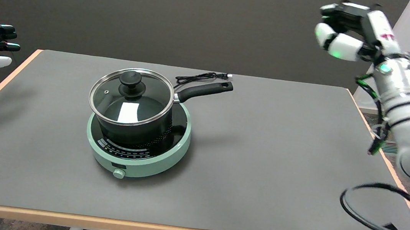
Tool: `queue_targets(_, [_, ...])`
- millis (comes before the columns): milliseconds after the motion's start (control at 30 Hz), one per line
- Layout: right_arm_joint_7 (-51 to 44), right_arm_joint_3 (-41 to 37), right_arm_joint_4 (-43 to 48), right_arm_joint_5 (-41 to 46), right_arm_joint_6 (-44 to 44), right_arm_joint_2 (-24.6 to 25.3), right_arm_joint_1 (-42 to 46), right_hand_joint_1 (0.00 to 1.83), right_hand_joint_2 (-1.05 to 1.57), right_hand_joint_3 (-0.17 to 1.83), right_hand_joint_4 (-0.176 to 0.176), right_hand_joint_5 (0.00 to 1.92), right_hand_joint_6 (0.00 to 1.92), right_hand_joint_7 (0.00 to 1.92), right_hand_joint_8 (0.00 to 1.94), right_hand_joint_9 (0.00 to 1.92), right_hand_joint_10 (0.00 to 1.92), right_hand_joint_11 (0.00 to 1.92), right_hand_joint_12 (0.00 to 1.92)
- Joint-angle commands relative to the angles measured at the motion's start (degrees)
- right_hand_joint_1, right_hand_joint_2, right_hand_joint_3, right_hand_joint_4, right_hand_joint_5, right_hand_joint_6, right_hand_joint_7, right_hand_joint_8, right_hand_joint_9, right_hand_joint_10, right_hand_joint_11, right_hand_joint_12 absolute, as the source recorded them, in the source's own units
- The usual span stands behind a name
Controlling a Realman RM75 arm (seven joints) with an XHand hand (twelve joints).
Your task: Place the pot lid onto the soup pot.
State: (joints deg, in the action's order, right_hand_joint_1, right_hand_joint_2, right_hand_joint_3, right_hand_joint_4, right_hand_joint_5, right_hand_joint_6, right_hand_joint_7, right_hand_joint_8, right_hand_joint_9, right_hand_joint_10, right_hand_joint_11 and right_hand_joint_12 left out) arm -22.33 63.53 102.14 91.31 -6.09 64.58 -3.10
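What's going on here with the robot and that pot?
The glass pot lid already sits on the black soup pot, which stands on a green hotplate on the grey table. The robot's right hand holds nothing; it is raised in the air near the table's far right corner, well away from the pot, fingers loosely curled. So the lid looks placed.
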Motion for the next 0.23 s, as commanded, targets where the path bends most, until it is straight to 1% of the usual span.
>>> queue_targets(33, [0.6, -14.8, 3.6, 11.2, 3.7, 5.5, 15.0, 0.65, 0.75, 0.77, -0.005, 0.67, 0.39, 0.73, 0.27, 0.66, 0.47, 0.44, 1.04])
queue_targets(167, [0.6, -14.9, 4.1, 11.7, 3.6, 6.3, 16.4, 0.62, 0.76, 0.76, -0.010, 0.66, 0.39, 0.73, 0.26, 0.65, 0.46, 0.43, 1.02])
queue_targets(233, [0.6, -16.0, 4.1, 13.4, 2.6, 6.7, 16.9, 0.61, 0.75, 0.76, -0.010, 0.66, 0.39, 0.73, 0.26, 0.65, 0.46, 0.43, 1.02])
